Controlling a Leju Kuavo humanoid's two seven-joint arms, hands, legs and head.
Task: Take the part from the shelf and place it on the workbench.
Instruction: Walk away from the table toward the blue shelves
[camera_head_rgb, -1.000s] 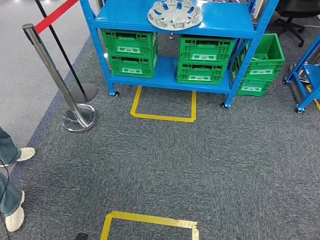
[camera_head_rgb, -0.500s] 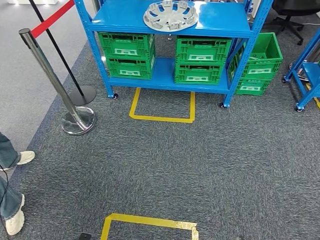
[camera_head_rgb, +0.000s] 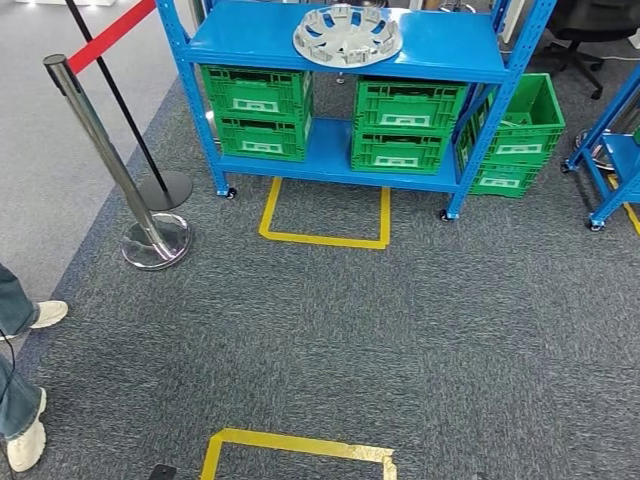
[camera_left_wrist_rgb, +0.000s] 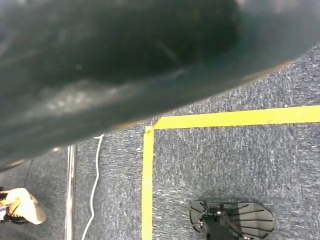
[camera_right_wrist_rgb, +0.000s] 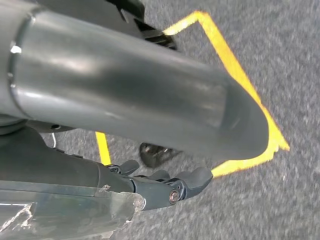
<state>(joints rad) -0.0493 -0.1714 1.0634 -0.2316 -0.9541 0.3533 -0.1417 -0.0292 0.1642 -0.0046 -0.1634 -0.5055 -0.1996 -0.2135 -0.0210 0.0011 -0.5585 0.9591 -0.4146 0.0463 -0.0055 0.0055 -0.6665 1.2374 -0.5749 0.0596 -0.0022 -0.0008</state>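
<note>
At top centre the part (camera_head_rgb: 347, 33) on the shelf (camera_head_rgb: 445, 45) has barely shifted; we remain distant. Our right hand (camera_right_wrist_rgb: 166, 182) hangs empty, fingers apart; left hand's state untellable.

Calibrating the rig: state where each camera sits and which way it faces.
Head view: high on the body, facing forward and down at the blue shelf bearing the silver part.
Left wrist view: on the hanging arm, facing down at carpet.
Right wrist view: behind the right hand, fingers straight, facing the carpet.
Shared: all see the near yellow tape square.
</note>
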